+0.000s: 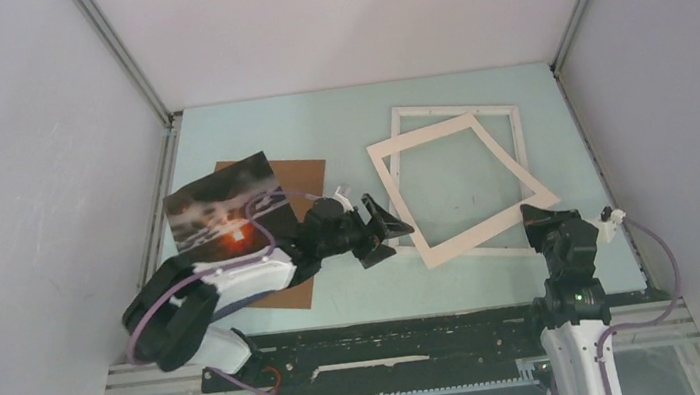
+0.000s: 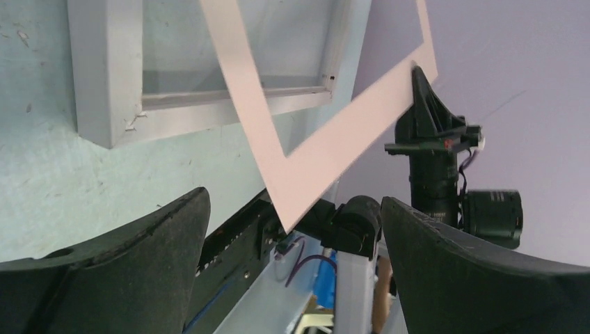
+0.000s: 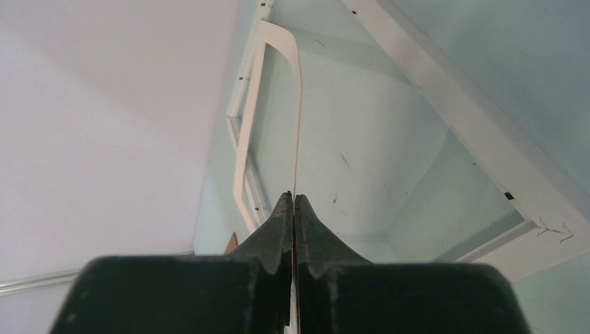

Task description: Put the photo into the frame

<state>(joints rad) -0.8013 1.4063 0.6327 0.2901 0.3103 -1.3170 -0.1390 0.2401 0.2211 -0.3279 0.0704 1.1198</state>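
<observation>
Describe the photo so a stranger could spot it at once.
On the left side of the green table lies a brown board. The photo overlaps its far left corner, tilted. It alone is printed: dark sky, orange glow; the board is plain.

The table (image 1: 337,123) is pale blue-green with tiny dark specks. At nine o'clock, the photo (image 1: 226,208) has a dark sky, pale grey cloud streaks and a glowing red-orange spot. The board (image 1: 303,178) beside it is plain brown. At two o'clock, the frame (image 1: 456,109) is white and the paper border (image 1: 419,139) is creamy white. My left gripper (image 1: 385,228) and my right gripper (image 1: 536,217) are black. The walls (image 1: 18,148) are pale grey.
</observation>
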